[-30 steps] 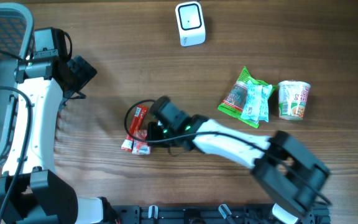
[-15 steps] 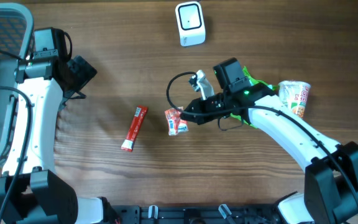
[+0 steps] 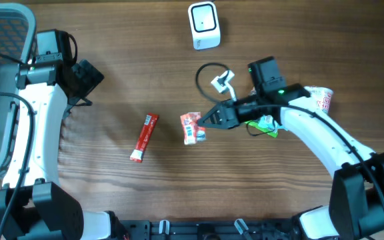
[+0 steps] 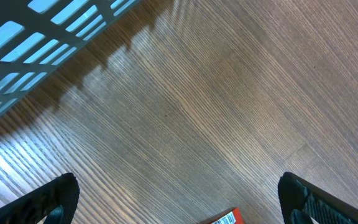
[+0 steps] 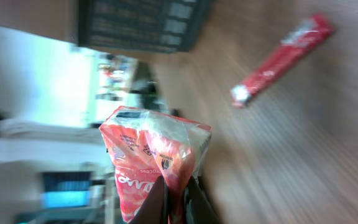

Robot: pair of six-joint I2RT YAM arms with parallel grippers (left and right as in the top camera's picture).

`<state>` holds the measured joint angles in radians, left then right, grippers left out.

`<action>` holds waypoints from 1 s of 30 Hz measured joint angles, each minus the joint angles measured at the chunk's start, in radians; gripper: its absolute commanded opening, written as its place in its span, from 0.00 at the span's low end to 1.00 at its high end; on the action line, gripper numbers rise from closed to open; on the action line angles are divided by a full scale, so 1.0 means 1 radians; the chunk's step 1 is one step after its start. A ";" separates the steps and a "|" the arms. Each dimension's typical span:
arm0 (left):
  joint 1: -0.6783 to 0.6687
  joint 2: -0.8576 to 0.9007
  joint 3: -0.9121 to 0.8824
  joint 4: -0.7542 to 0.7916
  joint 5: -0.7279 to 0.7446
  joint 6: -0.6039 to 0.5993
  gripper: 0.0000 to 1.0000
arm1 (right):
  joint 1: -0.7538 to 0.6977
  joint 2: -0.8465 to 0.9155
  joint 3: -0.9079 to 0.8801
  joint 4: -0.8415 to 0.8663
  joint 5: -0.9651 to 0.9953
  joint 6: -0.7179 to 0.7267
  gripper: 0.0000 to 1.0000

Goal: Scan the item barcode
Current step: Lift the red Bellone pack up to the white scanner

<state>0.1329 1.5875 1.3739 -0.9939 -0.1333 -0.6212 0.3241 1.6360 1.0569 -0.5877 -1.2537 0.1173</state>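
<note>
Matt, grained wood table; glossy, crinkled plastic-film packet; smooth white plastic scanner, upper centre of frame.

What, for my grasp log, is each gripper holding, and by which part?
The right gripper pinches the small red-and-white plastic snack packet by one edge, the rest sticking out free. The left gripper is open, holding nothing.

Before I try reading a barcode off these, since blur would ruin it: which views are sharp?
Overhead: sharp, evenly lit. Left wrist: crisp wood grain, basket shadow upper left. Right wrist: background and red stick smeared; the held packet only slightly soft.
</note>
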 measured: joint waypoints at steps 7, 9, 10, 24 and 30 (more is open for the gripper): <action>0.000 0.000 0.000 0.000 0.000 0.000 1.00 | -0.027 -0.004 0.000 -0.106 -0.219 -0.026 0.04; 0.000 0.000 0.000 0.000 0.000 0.000 1.00 | -0.027 -0.027 -0.001 -0.127 -0.229 -0.034 0.04; 0.000 0.000 0.000 0.000 0.000 0.000 1.00 | -0.027 -0.049 -0.002 -0.134 -0.233 -0.037 0.04; 0.000 0.000 0.000 0.000 0.000 0.000 1.00 | -0.072 -0.258 -0.002 -0.187 -0.241 -0.063 0.04; 0.000 0.000 0.000 0.000 0.000 0.000 1.00 | -0.072 -0.258 -0.002 -0.187 -0.217 -0.063 0.04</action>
<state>0.1329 1.5875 1.3739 -0.9943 -0.1333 -0.6212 0.2516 1.3777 1.0550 -0.7746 -1.4708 0.0540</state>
